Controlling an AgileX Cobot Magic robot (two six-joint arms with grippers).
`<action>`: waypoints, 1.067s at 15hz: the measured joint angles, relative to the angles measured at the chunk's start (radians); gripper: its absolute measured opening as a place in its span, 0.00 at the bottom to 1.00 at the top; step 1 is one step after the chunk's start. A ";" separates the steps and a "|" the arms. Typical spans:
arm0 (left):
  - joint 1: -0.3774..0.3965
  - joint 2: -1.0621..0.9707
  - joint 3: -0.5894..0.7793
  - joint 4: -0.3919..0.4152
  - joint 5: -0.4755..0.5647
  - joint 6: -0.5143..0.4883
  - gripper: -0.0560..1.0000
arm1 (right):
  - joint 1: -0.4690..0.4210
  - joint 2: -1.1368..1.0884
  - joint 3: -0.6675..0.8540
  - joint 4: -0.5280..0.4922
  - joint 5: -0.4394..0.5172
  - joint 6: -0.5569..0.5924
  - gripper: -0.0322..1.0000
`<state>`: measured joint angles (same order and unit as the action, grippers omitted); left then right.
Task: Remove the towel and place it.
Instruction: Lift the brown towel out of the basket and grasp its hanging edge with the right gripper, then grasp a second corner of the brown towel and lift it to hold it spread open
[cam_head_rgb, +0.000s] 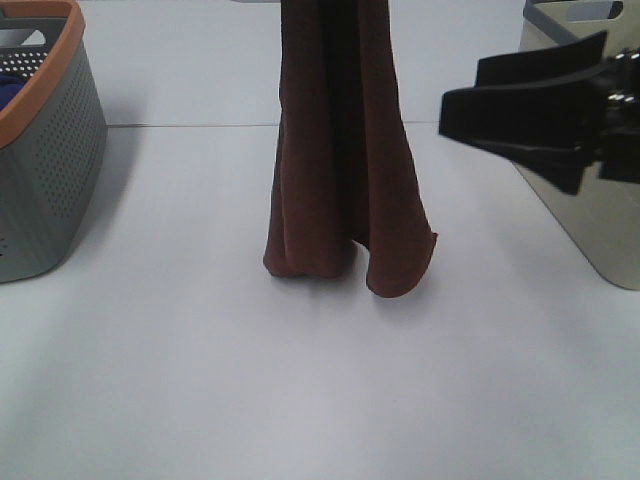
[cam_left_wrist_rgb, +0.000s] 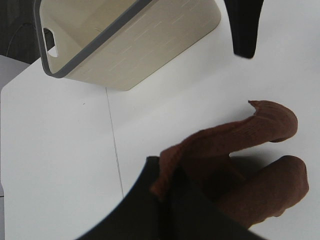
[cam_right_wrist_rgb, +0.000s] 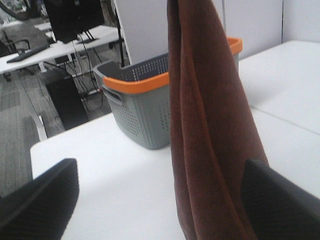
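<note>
Plainly, the towel (cam_head_rgb: 340, 150) hung in long vertical folds over the middle of the table (cam_head_rgb: 320, 400). Its top ran out of the high view, and its two rounded lower lobes sat at the table surface; whether they rested on it or hung just clear could not be told. In the left wrist view the left gripper (cam_left_wrist_rgb: 165, 200) had its jaws closed on a bunched edge of the cloth, which spilled out from between the dark fingers toward the table.

To the right of the towel, and apart from it, the right gripper (cam_head_rgb: 470, 105) hung above the table with its tips turned toward the cloth. Its jaws stood wide and held nothing; in its own wrist view the towel hung in front, between the two spread fingers (cam_right_wrist_rgb: 35, 200).

Farther right of the towel stood a beige bin (cam_head_rgb: 590, 220) with a grey rim. Well to the left of the towel stood a grey perforated basket (cam_head_rgb: 50, 170) with an orange rim, and some blue fabric (cam_head_rgb: 8, 90) showed inside it.
</note>
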<state>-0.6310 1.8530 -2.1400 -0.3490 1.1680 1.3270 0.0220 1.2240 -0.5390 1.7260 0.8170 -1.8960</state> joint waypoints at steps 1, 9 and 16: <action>-0.002 0.000 0.000 0.002 0.000 0.000 0.05 | 0.082 0.069 -0.041 0.000 -0.105 -0.015 0.78; -0.002 0.000 0.000 0.002 0.015 0.000 0.05 | 0.179 0.360 -0.163 0.003 -0.111 -0.025 0.77; -0.002 0.000 0.000 0.015 0.016 0.003 0.05 | 0.179 0.558 -0.164 -0.008 -0.083 -0.068 0.73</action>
<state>-0.6330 1.8530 -2.1400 -0.3340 1.1840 1.3300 0.2010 1.7820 -0.7030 1.7180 0.7340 -1.9640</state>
